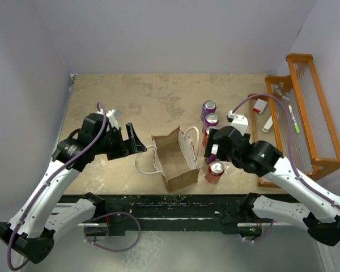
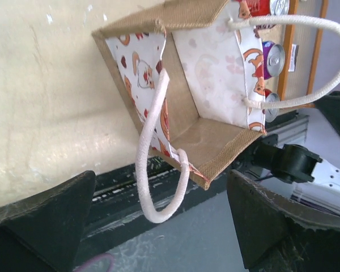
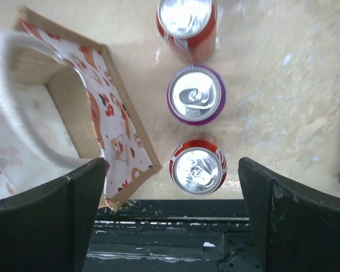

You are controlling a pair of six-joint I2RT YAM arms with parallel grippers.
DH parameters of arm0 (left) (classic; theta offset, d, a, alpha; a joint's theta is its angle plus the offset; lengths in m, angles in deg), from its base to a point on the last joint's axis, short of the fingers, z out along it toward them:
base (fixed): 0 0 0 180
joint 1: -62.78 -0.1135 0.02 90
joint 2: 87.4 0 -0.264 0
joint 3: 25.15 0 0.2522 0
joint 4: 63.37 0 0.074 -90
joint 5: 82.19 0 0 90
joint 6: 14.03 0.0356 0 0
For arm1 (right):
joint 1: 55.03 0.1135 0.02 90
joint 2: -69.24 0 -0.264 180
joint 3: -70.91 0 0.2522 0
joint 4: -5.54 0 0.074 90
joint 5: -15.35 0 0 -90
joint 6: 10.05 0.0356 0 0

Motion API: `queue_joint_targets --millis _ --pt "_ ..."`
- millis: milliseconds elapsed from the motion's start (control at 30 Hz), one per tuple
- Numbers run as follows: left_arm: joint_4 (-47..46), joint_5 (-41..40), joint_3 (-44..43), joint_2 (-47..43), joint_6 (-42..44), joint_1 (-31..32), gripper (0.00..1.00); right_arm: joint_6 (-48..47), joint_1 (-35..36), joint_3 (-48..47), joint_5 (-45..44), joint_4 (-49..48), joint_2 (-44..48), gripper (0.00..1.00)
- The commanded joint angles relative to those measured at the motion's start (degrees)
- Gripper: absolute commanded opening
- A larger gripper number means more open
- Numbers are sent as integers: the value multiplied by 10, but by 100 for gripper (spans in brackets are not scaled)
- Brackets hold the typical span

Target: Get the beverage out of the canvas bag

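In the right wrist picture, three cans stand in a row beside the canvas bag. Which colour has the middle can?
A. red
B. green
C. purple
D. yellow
C: the middle can has a purple side, and it stands between the upper red can and the lower red can, beside the canvas bag.

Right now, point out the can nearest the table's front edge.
The red can at the near end of the row, beside the canvas bag; the others stand farther back.
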Motion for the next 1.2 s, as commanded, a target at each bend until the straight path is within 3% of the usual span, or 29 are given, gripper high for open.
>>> queue_joint_targets --millis 0,200,367,633,933,1167 --pt "24 -64 -77 7 76 -1 99 -66 2 -97 -88 52 6 100" --pt "41 -122 -204 54 140 -1 99 -161 2 -233 -138 43 0 100" --pt "24 -162 -303 64 174 -1 99 -186 2 -322 -147 20 15 100" --pt "21 -231 -418 68 245 -1 99 -210 2 -357 -135 -32 51 100" --pt "18 -260 -470 77 294 0 99 -214 2 -446 -160 18 0 100" --pt "16 -273 -461 64 293 0 99 -221 2 -479 -158 23 -29 100"
